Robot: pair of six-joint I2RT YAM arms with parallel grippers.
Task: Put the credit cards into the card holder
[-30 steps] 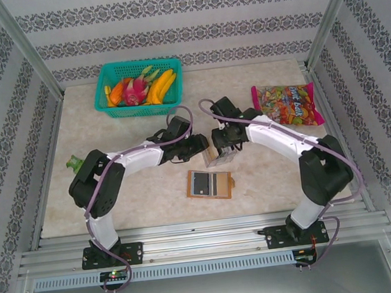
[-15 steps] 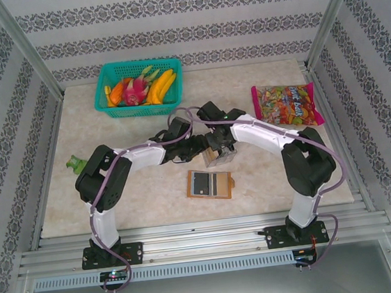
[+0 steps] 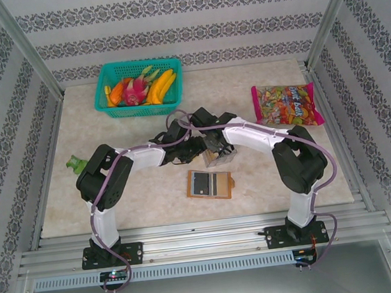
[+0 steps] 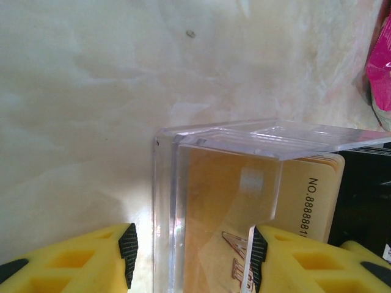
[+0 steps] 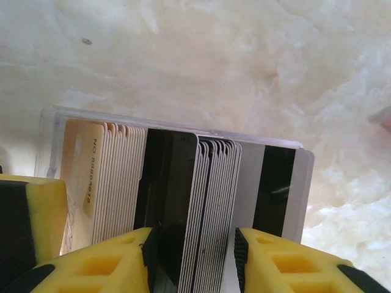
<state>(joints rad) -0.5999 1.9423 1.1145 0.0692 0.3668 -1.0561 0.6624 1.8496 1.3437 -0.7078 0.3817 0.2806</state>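
Wallet [image 3: 210, 184] lies open and flat on the table [image 3: 109, 127], front of centre, just on the arm-base side of the clear box [image 3: 219, 156] where both arms meet. Cards [image 5: 214, 183] stand on edge in a row inside the box. Right gripper [image 5: 193, 250]: narrow, pads against a dark card and a bunch of pale ones mid-row. Left gripper [image 4: 192, 247]: jaws apart across one end of the box; whether they grip it cannot be told.
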